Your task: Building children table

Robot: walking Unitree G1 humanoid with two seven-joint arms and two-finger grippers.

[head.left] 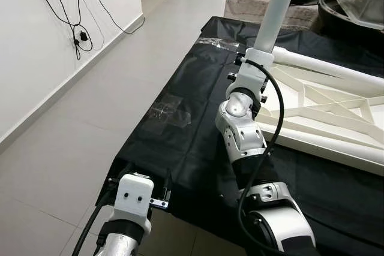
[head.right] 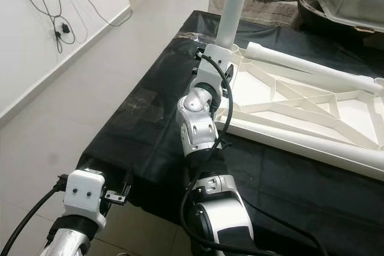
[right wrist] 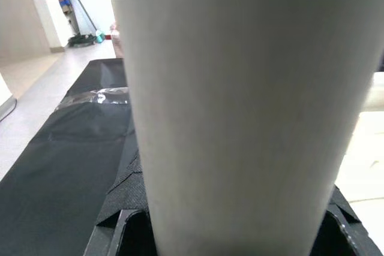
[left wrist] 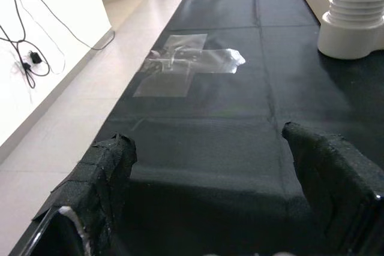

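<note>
Currently right pincer (head.left: pixel 259 58) clamps the white table leg (head.left: pixel 277 5) upright at the inverted tabletop's (head.left: pixel 336 118) corner on the black-draped bench (head.left: pixel 180 118), left pincer (left wrist: pixel 210 208) open nearby; next: probably twist leg home.

A black cloth (head.left: pixel 180 148) covers the surface; the upturned white tabletop (head.right: pixel 300 112) and clear tape patches (left wrist: pixel 180 67) lie on it.
</note>
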